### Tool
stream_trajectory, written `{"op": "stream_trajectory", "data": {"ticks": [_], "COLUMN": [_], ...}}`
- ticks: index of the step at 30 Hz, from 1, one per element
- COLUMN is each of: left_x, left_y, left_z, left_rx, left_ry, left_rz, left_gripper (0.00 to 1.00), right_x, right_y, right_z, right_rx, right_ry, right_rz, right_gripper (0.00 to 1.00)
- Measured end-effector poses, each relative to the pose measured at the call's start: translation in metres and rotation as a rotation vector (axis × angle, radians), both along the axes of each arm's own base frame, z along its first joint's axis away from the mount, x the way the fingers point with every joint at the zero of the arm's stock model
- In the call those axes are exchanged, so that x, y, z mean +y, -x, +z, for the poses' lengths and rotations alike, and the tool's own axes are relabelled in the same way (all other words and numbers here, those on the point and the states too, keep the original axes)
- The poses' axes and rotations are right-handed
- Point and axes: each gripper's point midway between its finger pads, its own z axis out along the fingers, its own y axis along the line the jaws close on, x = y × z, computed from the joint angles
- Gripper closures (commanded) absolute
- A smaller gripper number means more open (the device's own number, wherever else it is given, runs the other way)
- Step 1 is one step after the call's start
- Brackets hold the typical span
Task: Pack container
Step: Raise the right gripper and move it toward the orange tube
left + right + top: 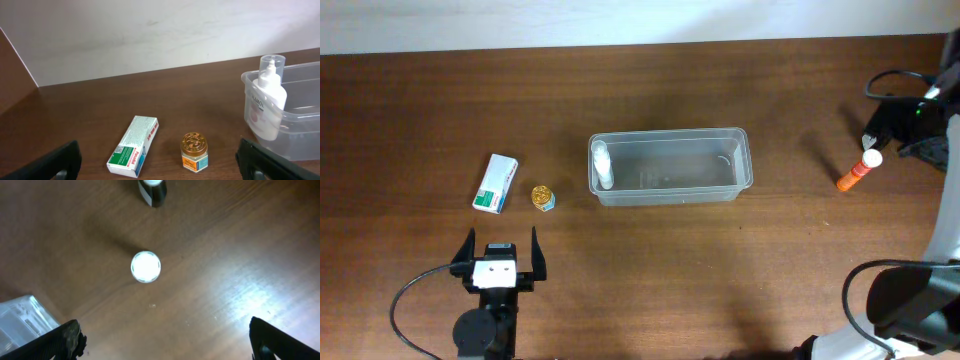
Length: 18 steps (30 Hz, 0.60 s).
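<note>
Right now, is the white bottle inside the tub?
Inside: the white bottle stands at the left end of the container, within its walls.

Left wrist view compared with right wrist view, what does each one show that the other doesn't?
Only the left wrist: the green-and-white box, the gold-lidded jar and the pump bottle standing in the container. Only the right wrist: a round white cap seen from above. Both: part of the container and the brown table.

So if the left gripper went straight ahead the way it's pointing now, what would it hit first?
That's uncertain. The white and green box lies almost directly ahead of the open left gripper, but whether the gripper would meet it or pass above it can't be told. The small gold-lidded jar sits beside it at similar depth.
</note>
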Motion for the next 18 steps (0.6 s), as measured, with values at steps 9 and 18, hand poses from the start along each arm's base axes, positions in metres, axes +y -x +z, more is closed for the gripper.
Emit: {"op": "stream_trajectory", "data": {"ticks": [9, 18], "left_x": [0.0, 0.0], "left_y": [0.0, 0.0], "left_z": [0.0, 0.0], "left_rx": [0.0, 0.0], "left_ry": [0.0, 0.0], "left_rz": [0.0, 0.0], "left_gripper": [0.01, 0.01], "right_x": [0.0, -0.002], "right_y": [-0.013, -0.027], "right_z": [-0.04, -0.09], "right_rx": [0.014, 0.1], "right_ry": [-0.031, -0.089], "right_rz": [0.044, 0.066], "right_gripper": [0.03, 0.07]}}
